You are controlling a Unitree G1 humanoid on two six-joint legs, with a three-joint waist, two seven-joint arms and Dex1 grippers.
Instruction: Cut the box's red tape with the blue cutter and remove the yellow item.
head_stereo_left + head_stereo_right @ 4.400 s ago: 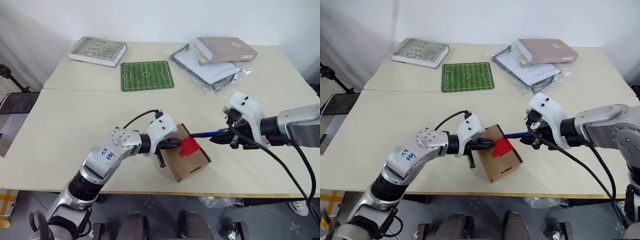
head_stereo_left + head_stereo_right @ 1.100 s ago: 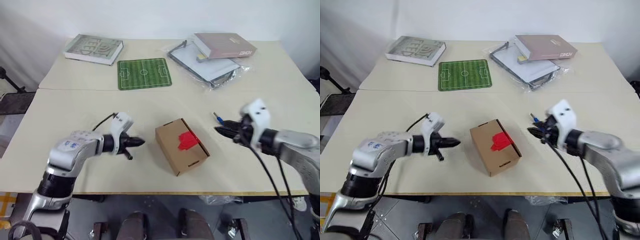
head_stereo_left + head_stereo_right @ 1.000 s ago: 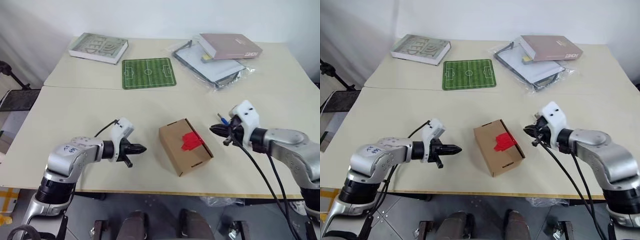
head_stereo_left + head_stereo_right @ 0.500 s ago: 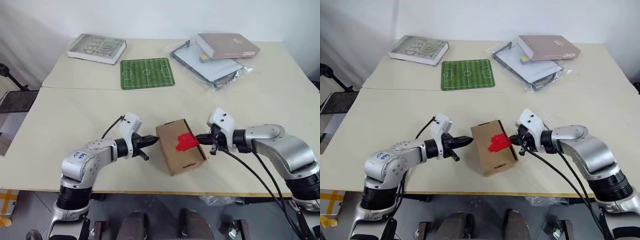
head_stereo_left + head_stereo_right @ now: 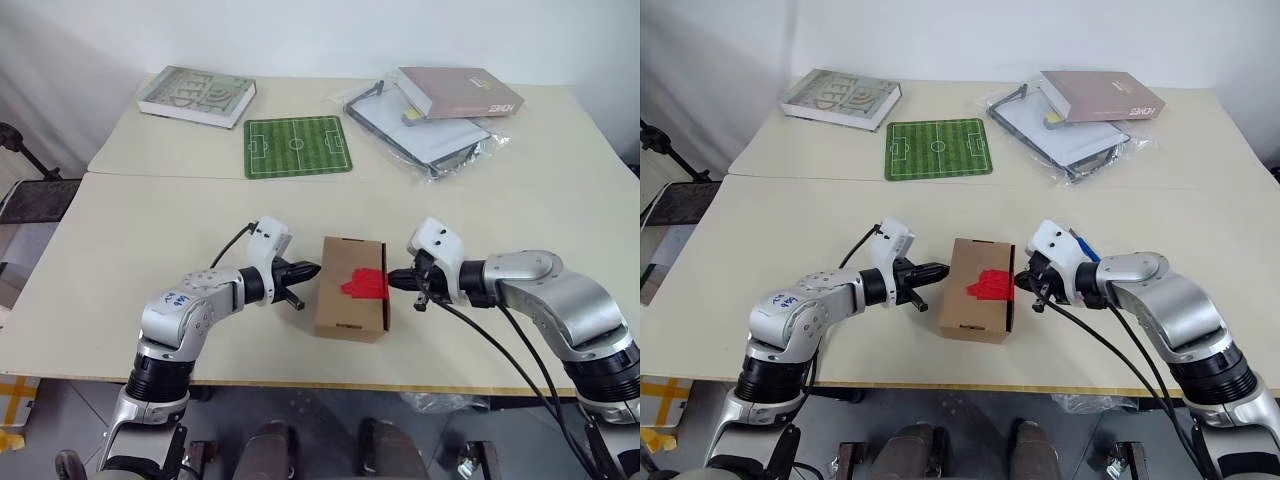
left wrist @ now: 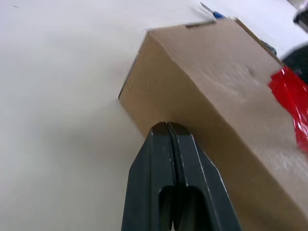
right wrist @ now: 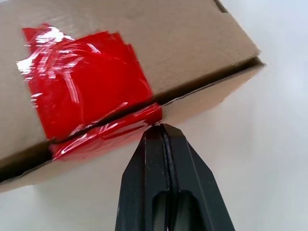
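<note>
Cardboard, brown and plain, made up the small box (image 5: 351, 300) that sat near the front edge of the pale worktop (image 5: 150, 220), between the robot's two arms. Its red tape (image 5: 365, 285) lay crumpled across the top toward the right side and folded over the flap seam, where the right wrist view showed a dark gap running under the strip. The left pincer (image 5: 312, 270) was clenched with nothing in it, its black tips pressed against the box's left wall. The right pincer (image 5: 396, 277) was likewise clenched and empty, its tips touching the taped seam on the opposite side, so the box was pinched between the two. The blue cutter (image 5: 1083, 247) lay on the worktop just behind the right wrist, mostly hidden by the white housing. Farther back, a green mat printed like a football pitch (image 5: 297, 147) lay flat, with a grey-green book (image 5: 196, 96) to its left and a mauve book (image 5: 460, 92) resting on a clear plastic sleeve of papers (image 5: 425, 135) to its right.
</note>
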